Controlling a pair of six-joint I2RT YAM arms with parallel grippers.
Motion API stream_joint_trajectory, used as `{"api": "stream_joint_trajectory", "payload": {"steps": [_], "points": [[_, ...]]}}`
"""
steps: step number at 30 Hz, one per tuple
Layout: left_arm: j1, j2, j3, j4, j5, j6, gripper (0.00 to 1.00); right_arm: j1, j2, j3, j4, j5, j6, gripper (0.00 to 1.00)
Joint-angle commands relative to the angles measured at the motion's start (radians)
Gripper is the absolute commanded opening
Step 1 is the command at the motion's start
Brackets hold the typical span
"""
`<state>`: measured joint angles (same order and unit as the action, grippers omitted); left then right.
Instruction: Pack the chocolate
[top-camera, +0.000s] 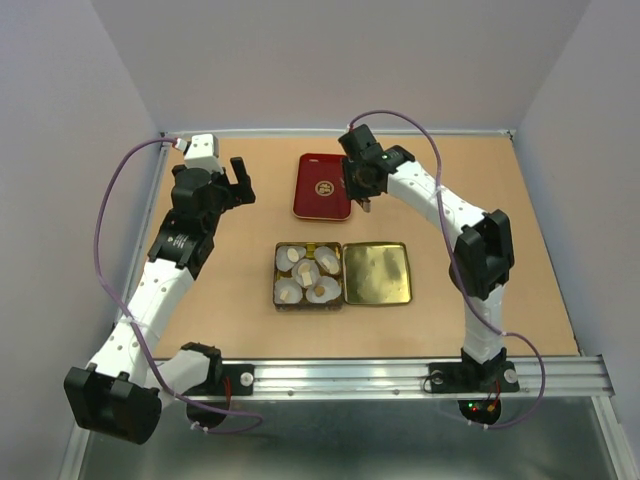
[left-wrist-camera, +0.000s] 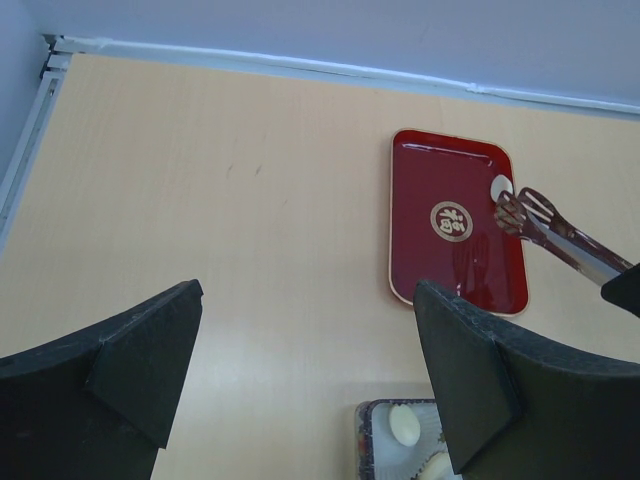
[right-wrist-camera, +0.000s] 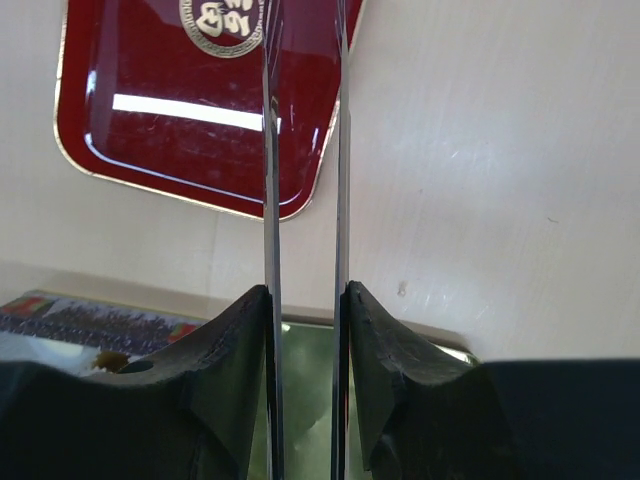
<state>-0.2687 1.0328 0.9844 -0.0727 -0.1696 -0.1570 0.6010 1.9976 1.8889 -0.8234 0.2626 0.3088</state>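
Observation:
Several chocolate pieces (top-camera: 306, 269), cream-white and light brown, lie in white paper cups inside an open tin (top-camera: 277, 283) at mid-table. One white chocolate piece (left-wrist-camera: 501, 187) rests on the right side of a red tray (left-wrist-camera: 450, 265). My right gripper (right-wrist-camera: 306, 300) is shut on long metal tweezers (right-wrist-camera: 271, 190). The tweezers' (left-wrist-camera: 565, 238) dark tips hover right beside that piece, and I cannot tell whether they touch it. My left gripper (left-wrist-camera: 308, 290) hangs open over bare table left of the tray, holding nothing.
The tin's gold lid (top-camera: 377, 272) lies flat against the tin's right side. The red tray (top-camera: 322, 187) sits behind the tin, near the back wall. Grey walls enclose the table on three sides, and a metal rail (top-camera: 400, 375) runs along the near edge.

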Motion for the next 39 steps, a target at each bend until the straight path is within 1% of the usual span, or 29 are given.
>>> {"api": "stream_joint_trajectory", "payload": {"steps": [1,11,22,39], "points": [[-0.006,-0.03,0.053,0.027,0.001,0.014,0.99,-0.015,0.012,0.082,0.043,0.061,0.026,0.42],[-0.007,-0.027,0.053,0.025,0.001,0.014,0.99,-0.029,0.049,0.078,0.046,0.075,0.035,0.42],[-0.007,-0.016,0.051,0.027,0.002,0.013,0.99,-0.029,0.033,0.079,0.069,0.021,0.044,0.42],[-0.006,-0.02,0.05,0.025,-0.002,0.014,0.99,-0.029,0.099,0.096,0.075,-0.003,0.069,0.42]]}}
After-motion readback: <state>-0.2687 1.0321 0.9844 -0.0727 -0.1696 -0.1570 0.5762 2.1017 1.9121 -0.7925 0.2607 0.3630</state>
